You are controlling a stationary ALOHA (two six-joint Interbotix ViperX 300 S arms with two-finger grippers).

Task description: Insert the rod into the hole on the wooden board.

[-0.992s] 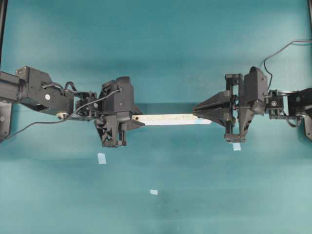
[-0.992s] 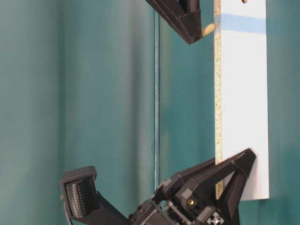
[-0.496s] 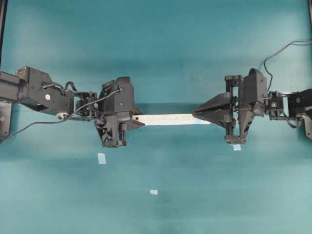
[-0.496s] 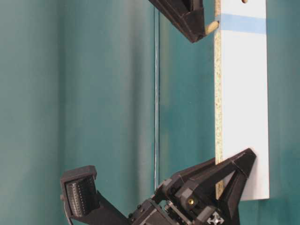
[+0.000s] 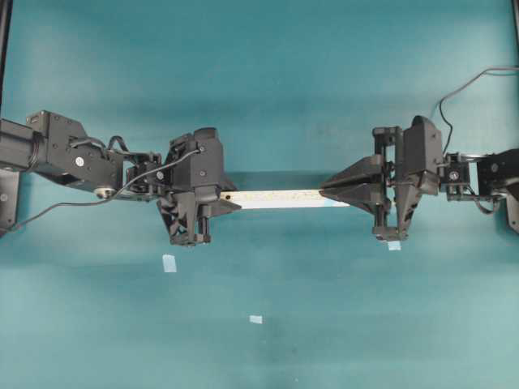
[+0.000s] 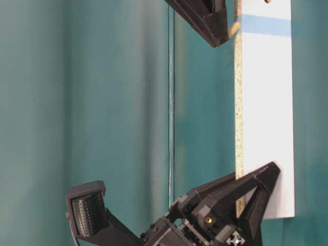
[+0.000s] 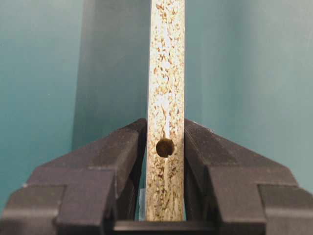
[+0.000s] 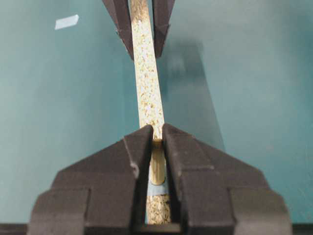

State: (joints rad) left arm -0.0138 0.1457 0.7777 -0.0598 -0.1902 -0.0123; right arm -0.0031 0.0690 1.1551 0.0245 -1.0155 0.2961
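Jaws clamped on both arms: the left gripper (image 5: 229, 203), at centre-left of the overhead view, pinches one end of the wooden board (image 5: 280, 198) by its two broad faces, while the right gripper (image 5: 328, 189), at centre-right, holds the rod (image 8: 157, 165) tight between its narrow fingers. The board stretches edge-up between the two arms across the middle of the overhead view, clear of the teal table (image 5: 268, 89). In the left wrist view the speckled edge of the board (image 7: 166, 98) rises up the centre of the frame between the black fingers (image 7: 122, 152), and a plain dark hole (image 7: 165, 147) sits in that edge level with the fingertips. In the right wrist view the cream rod stands between the right fingers (image 8: 139, 147) at lower centre, lined up over the board's speckled edge (image 8: 145, 83), with a light blue mark (image 8: 157, 188) showing just below it; the hole itself is hidden there. At the top of the table-level view the rod's tip (image 6: 235, 27) touches the board's edge right at the blue band (image 6: 264, 25). Three small pale blue tape squares (image 5: 169, 262) lie on the table in the lower half of the overhead view
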